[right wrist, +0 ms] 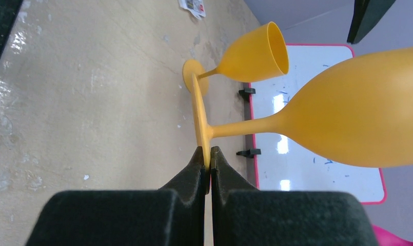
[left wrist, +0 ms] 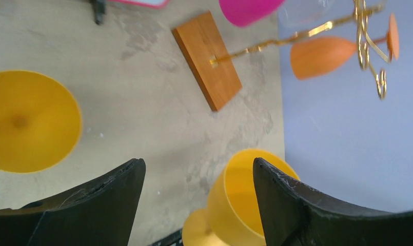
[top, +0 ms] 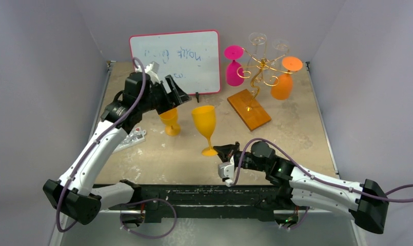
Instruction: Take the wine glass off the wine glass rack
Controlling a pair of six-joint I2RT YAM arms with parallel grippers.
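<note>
bright even light, soft shadows, glare on the whiteboard [right wrist: 317, 182].

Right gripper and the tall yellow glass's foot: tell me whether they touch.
Touching. The right wrist view shows the right gripper shut on the foot rim of the tall yellow glass, fingertips pressed against both faces.

Tall yellow wine glass [top: 203, 119] is held in the air near gold rack [top: 249, 109].

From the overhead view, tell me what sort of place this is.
Probably a robot test cell: plain walls box in a worn table, two arms are bolted at its near edge, and staged props, a wine glass rack, whiteboard and yellow wine glass, stand on it.
</note>
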